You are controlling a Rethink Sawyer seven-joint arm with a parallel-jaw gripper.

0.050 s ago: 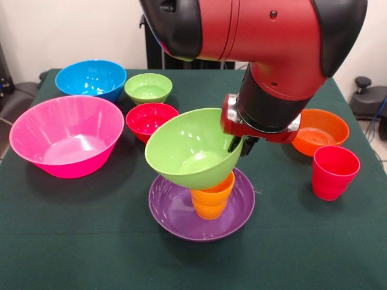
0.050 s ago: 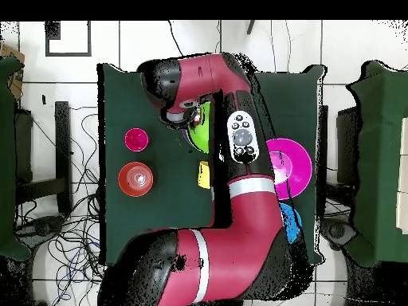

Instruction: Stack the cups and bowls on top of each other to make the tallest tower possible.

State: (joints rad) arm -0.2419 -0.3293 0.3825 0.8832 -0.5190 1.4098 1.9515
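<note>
A: Why is the big pink bowl [image 1: 65, 142] sitting alone at nine o'clock on the desk [image 1: 72, 241]?

B: It looks unused so far, like the blue bowl [image 1: 91, 78] at ten o'clock. The tower [image 1: 202, 193] is at the centre.

A: And the large lime green bowl [image 1: 190, 148], why tilted?

B: The gripper [image 1: 242, 144] holds it by the rim at its three o'clock side, fingers closed on the wall, so it hangs slanted over the orange cup [image 1: 211, 198]. I judge it is being set down there.

A: The purple bowl [image 1: 175, 214]?

B: Wide and shallow, a steady base; the orange cup stands upright in it.

A: The rest?

B: The orange bowl [image 1: 320, 130] and red cup [image 1: 334, 172] wait at three o'clock; the small red bowl [image 1: 150, 119] and small green bowl [image 1: 148, 87] at eleven.
</note>
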